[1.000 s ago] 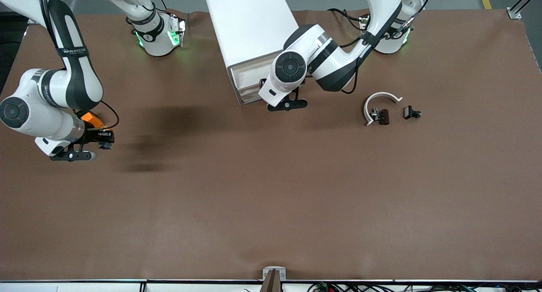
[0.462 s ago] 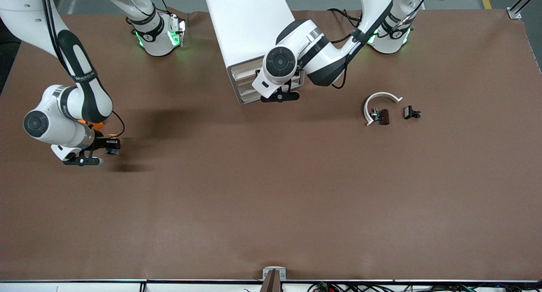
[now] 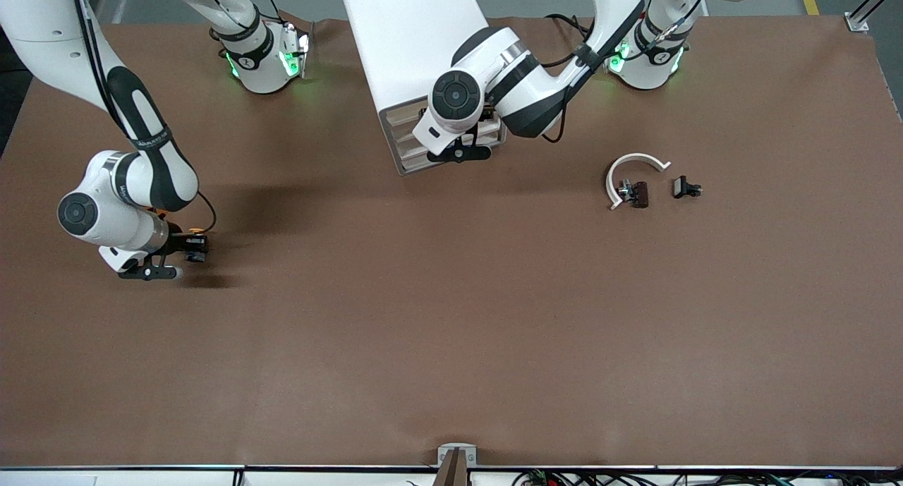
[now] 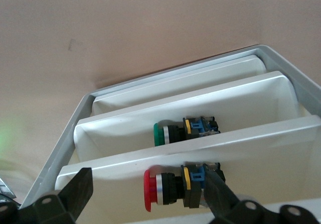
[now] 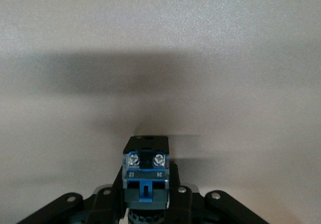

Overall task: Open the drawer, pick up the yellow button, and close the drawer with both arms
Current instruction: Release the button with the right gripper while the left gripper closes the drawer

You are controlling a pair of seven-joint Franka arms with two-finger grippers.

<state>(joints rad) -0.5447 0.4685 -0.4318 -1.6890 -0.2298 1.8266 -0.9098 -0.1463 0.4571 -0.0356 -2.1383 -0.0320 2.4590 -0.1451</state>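
The white cabinet (image 3: 416, 45) stands at the robots' edge of the table. My left gripper (image 3: 460, 142) is open at its front. In the left wrist view the left gripper (image 4: 148, 186) has one finger (image 4: 75, 194) on each side of a drawer (image 4: 120, 163) that holds a red button. The uppermost drawer shows only as a white edge (image 4: 281, 205). My right gripper (image 3: 192, 250) is low over the table near the right arm's end. It is shut on the button (image 5: 145, 176). The button's dark blue body shows; its cap is hidden.
A red-capped button (image 4: 173, 186) and a green-capped button (image 4: 183, 132) lie in two stacked drawers. A white curved piece (image 3: 635, 163) and two small dark parts (image 3: 637, 193) (image 3: 686, 187) lie toward the left arm's end of the table.
My left gripper has moved in against the cabinet's front. My right gripper has carried the button a little toward the table's middle and lower, its shadow now close under it.
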